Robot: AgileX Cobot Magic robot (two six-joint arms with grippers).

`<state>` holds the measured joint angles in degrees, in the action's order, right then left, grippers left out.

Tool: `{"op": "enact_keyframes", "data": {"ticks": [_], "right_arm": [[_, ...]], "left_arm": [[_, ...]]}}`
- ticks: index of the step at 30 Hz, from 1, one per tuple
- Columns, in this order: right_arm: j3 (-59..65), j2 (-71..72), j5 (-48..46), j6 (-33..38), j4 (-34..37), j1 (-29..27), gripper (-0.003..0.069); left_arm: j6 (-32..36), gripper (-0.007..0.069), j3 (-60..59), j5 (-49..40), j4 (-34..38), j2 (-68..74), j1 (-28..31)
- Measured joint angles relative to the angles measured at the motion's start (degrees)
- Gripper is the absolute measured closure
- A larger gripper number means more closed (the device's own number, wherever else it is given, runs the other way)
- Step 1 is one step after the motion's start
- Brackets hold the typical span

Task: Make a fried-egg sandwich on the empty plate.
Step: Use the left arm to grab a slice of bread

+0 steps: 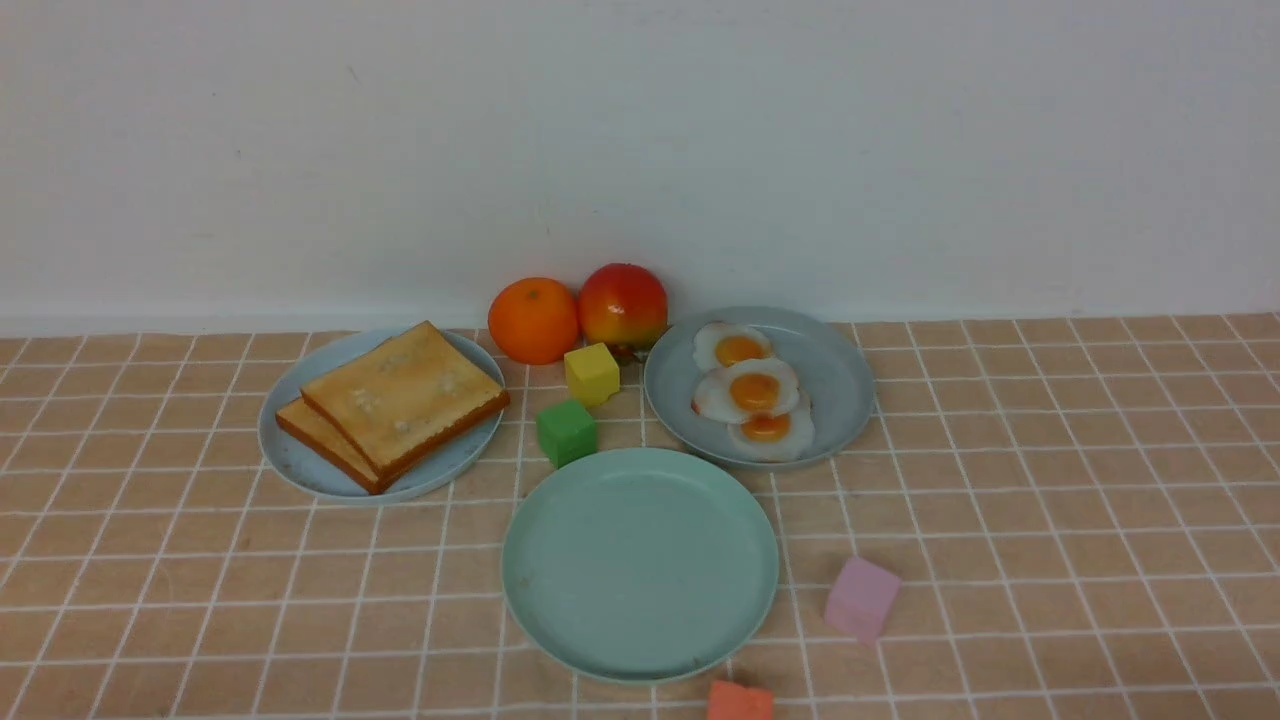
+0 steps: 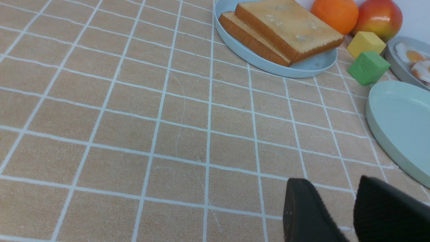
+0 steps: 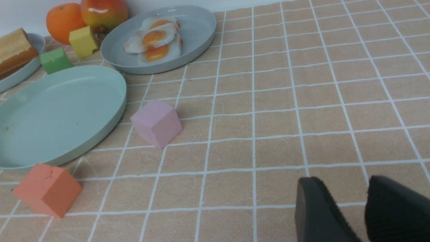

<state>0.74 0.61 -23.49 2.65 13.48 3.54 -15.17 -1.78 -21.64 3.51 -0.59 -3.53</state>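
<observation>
The mint-green empty plate (image 1: 640,560) lies bare at the front centre; it also shows in the left wrist view (image 2: 399,124) and the right wrist view (image 3: 57,111). Two toast slices (image 1: 405,395) lie overlapped on the sky-blue plate (image 1: 290,460) at the back left. Three fried eggs (image 1: 750,390) lie on the grey-blue plate (image 1: 840,370) at the back right. No arm shows in the front view. My left gripper (image 2: 331,181) is open and empty over bare cloth, short of the toast (image 2: 289,27). My right gripper (image 3: 341,179) is open and empty, well away from the eggs (image 3: 154,38).
An orange (image 1: 533,320) and an apple (image 1: 622,305) stand at the back by the wall. A yellow cube (image 1: 591,373) and a green cube (image 1: 566,432) sit between the back plates. A pink cube (image 1: 862,597) and an orange-red cube (image 1: 740,700) lie by the mint plate's front right.
</observation>
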Motion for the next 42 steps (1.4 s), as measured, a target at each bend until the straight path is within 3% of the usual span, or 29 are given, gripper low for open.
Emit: {"op": "enact_keyframes", "data": {"ticks": [20,23,30,35,41,42], "right_arm": [[0.0,0.0,0.0,0.0,0.0,0.0,0.0419],[0.0,0.0,0.0,0.0,0.0,0.0,0.0419],[0.0,0.0,0.0,0.0,0.0,0.0,0.0419],[0.0,0.0,0.0,0.0,0.0,0.0,0.0419],[0.0,0.0,0.0,0.0,0.0,0.0,0.0419],[0.0,0.0,0.0,0.0,-0.09,0.0,0.0419]], "left_arm": [[0.0,0.0386,0.0,0.26,0.0,0.0,0.0],[-1.76,0.0386,0.0,3.49,2.46,0.0,0.0],[-11.47,0.0386,0.0,15.63,16.73,0.0,0.0],[-12.21,0.0393,0.19,20.32,19.31,0.0,0.0],[-9.4,0.0526,9.4,12.42,19.49,6.89,0.0],[-4.16,0.058,13.93,7.64,19.49,11.55,0.0]]}}
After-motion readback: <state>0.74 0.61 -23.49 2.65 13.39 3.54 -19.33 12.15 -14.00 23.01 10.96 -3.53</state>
